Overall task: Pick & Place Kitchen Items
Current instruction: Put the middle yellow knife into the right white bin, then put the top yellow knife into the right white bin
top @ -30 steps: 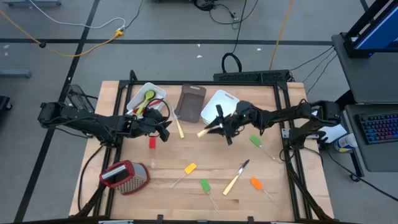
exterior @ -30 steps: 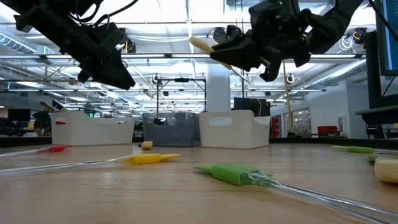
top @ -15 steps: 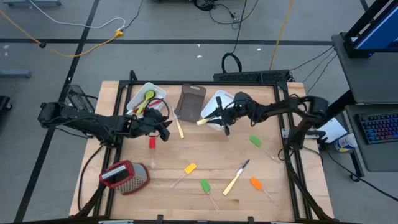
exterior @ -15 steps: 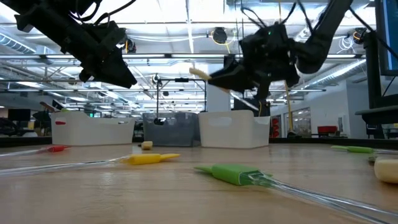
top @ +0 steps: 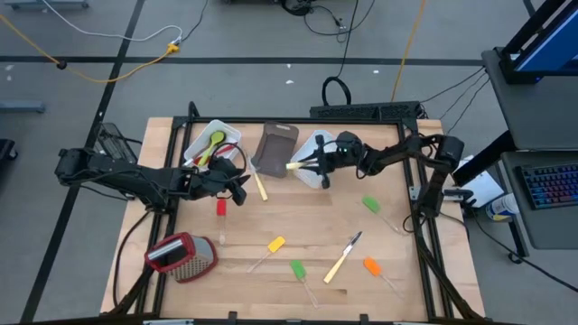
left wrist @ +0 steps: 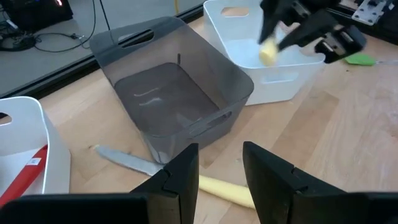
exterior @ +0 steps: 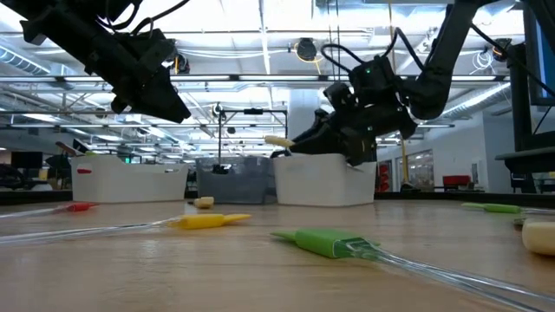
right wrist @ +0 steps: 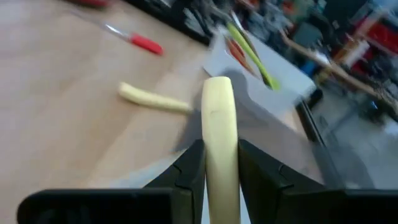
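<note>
1. Right gripper [top: 318, 165]: held over the white tub [top: 318, 144] at the back of the table, its two fingers pinching the pale handle of a knife [right wrist: 219, 134]. The pale handle end juts out past the tub's edge toward the dark tub [top: 276, 149]; the blade is hidden by the gripper.
2. Low view: the same gripper [exterior: 334, 139] hangs just above the rim of the white tub [exterior: 316, 182], with the knife's handle [exterior: 279, 140] sticking out sideways.
3. Left gripper [top: 237, 188]: raised above the table near a second white tub [top: 209, 144], fingers spread apart and empty. In the left wrist view the gap between the fingers [left wrist: 180, 180] is bare.
4. Second pale-handled knife [top: 260, 185]: lying flat on the wooden table [top: 289, 217], just beside the left gripper and in front of the dark tub.
5. Left white tub: contains a green spoon [top: 215, 144] and red utensils, details too small to tell.
6. Red spatula [top: 221, 209]: on the table in front of the left gripper.
7. Front half of the table: a yellow spatula [top: 274, 246], a green spatula [top: 298, 271], a third knife [top: 343, 257] and an orange spatula [top: 372, 267], all lying apart from one another.
8. A further green spatula [top: 371, 206] lies near the right side, below the right arm.
9. Metal grater [top: 181, 255] with red top: at the front-left corner of the table.
</note>
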Available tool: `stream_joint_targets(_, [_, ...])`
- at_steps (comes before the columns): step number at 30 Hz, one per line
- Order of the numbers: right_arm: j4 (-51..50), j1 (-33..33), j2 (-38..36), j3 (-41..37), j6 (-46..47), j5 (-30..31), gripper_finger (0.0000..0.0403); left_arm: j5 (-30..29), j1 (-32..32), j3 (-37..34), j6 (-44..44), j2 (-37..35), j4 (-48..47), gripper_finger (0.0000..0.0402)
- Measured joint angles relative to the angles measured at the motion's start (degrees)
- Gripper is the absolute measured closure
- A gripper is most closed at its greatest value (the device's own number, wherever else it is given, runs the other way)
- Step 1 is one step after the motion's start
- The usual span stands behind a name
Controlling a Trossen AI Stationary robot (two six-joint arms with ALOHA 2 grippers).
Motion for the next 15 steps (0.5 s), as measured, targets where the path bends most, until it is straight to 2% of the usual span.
stream_joint_targets(6, [-0.97, -1.34, 0.04, -0.02, 4.17, 1.37, 0.0318, 0.0, 0.0, 0.0, -0.13, 0.0, -0.02, 0.0275])
stream_joint_targets(15, [-2.06, -1.41, 0.04, -0.02, 4.26, 1.39, 0.0297, 0.02, 0.0, 0.0, -0.16, 0.0, -0.02, 0.0275])
